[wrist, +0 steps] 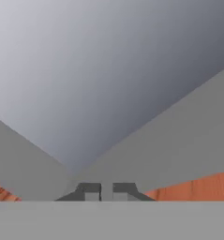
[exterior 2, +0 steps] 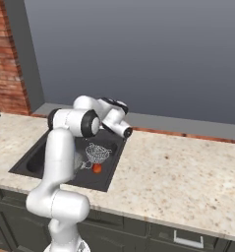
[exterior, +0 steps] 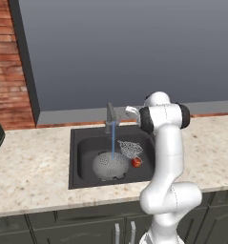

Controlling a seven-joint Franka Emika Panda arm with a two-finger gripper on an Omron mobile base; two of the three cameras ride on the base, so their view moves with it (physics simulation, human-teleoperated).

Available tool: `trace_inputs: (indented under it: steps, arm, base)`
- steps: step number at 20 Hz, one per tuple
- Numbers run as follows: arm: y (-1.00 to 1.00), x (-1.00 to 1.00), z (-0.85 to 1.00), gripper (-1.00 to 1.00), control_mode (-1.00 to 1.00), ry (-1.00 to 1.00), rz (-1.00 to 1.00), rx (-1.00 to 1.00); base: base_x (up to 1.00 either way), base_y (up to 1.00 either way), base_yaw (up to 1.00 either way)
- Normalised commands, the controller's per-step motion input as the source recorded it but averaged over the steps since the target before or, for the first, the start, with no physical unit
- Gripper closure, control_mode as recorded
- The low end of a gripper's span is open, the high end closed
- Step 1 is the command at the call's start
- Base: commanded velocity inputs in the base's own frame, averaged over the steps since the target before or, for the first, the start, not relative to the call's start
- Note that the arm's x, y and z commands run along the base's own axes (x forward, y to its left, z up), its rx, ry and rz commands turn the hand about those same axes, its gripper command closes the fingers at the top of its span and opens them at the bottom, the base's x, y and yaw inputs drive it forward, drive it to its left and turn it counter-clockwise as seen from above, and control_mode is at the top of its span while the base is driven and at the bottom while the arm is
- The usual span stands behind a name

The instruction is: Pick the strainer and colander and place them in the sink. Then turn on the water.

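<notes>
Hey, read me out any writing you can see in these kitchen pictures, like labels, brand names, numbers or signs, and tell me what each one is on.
There is none to read. The sink, the faucet, the colander, the strainer, the small red thing beside it, the counter, the brick wall and the cabinet fronts all show plain surfaces, with no words, numbers or signs.

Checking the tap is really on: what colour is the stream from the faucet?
Light blue; the water shows best in the left base view.
</notes>
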Motion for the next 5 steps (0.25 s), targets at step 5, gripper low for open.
trace_inputs:
  steps: [5]
  arm:
    - [-0.99, -0.35, 1.0, 1.0, -1.0, 0.26, -0.11, 0.1]
  base:
    - [0.0, 0.0, 0.0]
